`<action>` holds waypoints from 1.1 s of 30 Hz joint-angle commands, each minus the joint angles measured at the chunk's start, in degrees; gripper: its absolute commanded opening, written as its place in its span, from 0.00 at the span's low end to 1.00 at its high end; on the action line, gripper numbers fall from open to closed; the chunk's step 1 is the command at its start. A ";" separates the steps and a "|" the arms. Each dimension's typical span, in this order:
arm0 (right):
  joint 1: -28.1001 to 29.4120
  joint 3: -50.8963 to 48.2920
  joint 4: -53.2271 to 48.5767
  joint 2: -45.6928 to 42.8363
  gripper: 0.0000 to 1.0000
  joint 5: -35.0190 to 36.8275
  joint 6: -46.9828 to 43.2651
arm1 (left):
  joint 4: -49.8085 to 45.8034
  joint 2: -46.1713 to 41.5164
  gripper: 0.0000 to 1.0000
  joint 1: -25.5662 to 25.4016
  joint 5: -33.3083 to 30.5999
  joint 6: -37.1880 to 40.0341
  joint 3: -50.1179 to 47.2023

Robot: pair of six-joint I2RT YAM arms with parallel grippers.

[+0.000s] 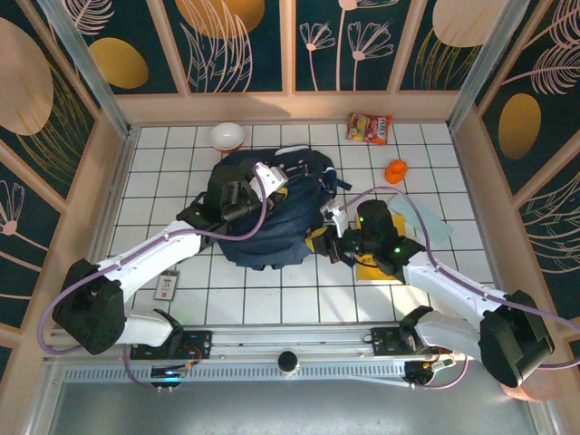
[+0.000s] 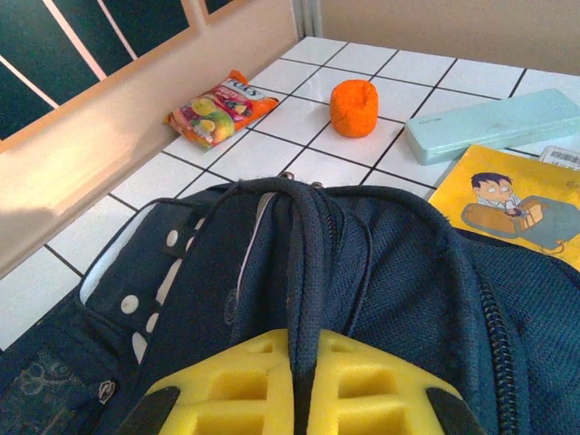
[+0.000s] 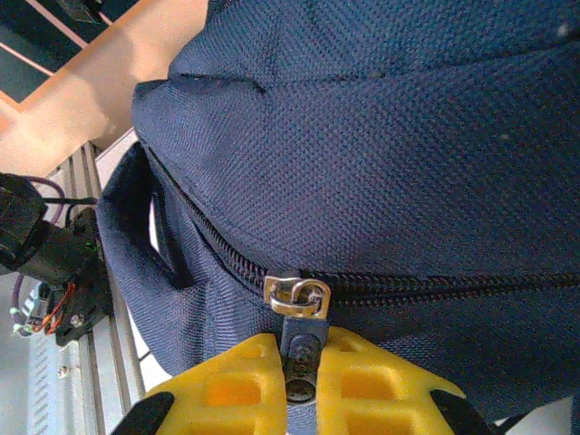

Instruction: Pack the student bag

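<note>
Student bag lies slumped on the tiles right under both my grippers, and I have it at two spots. My left gripper is pinched narrow on its carry handle, the dark strap running up between the yellow pads. My right gripper is clamped on the zip pull, with the metal slider just past my fingertips. The zip track looks closed on either side of it (so nothing can go in yet, I judge).

Beyond my left fingertips sit an orange lump straight ahead, a snack packet ahead-left, a pale pencil case ahead-right, and a yellow book nearer on the right, just beside the bag.

The pull is small and thin: if I tug off the line of the curved track, it may slide out of my pads, or the slider may bite loose fabric and jam. If my left hold slips, the whole bag drags along instead of opening and may shove the book.
</note>
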 commanded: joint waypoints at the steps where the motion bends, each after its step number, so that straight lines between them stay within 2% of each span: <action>1: 0.04 -0.76 4.91 -0.39 0.10 -3.81 1.49 | 7.43 -2.20 0.00 0.09 2.56 -1.34 0.34; 14: -2.36 -2.79 8.18 0.18 0.23 -7.92 5.84 | 7.38 -3.20 0.00 0.15 2.48 -0.69 0.42; 20: -2.51 -3.31 8.54 0.25 0.24 -8.30 6.50 | 7.69 -3.36 0.00 0.15 2.62 -0.60 0.60; 22: -2.47 -3.49 8.72 0.32 0.21 -8.39 6.57 | 7.79 -3.35 0.00 0.15 2.48 -0.62 0.57; 29: -2.46 -2.84 7.11 0.45 0.01 -7.45 6.69 | 8.11 -3.28 0.00 0.12 0.77 -0.99 0.33; 33: -2.44 -2.11 5.03 0.00 0.00 -3.46 7.10 | 8.73 -3.15 0.00 0.10 -1.28 -1.48 -0.13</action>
